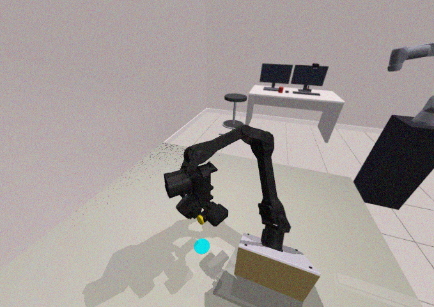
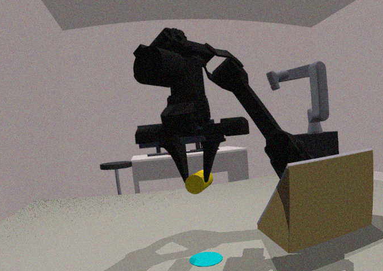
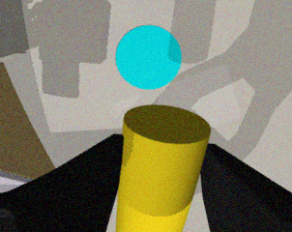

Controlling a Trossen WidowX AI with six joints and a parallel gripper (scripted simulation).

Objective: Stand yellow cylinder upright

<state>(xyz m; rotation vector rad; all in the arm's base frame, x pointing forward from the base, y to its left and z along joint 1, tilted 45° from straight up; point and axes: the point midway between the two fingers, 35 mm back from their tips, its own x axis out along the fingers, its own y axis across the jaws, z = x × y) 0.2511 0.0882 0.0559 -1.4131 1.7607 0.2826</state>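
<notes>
Your robot arm (image 1: pixel 268 173) (image 2: pixel 257 106) is black all over, with chunky round joints, long thin links, and two fingers (image 2: pixel 210 160) that get narrow at the tips.

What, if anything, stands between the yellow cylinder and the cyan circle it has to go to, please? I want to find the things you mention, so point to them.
Nothing visible does: the gripper (image 1: pixel 202 217) (image 2: pixel 196 182) (image 3: pixel 163 150) holds the yellow cylinder (image 1: pixel 200 219) (image 2: pixel 194 184) (image 3: pixel 158 179) tipped over in the air, and only shadows lie around the cyan circle (image 1: pixel 201 246) (image 2: pixel 206 259) (image 3: pixel 146 57).

The yellow cylinder (image 1: pixel 200 219) (image 2: pixel 195 183) (image 3: pixel 161 169) looks smooth and matt, the wedge base (image 1: pixel 274 273) (image 2: pixel 330 197) (image 3: pixel 13 130) wooden.
</notes>
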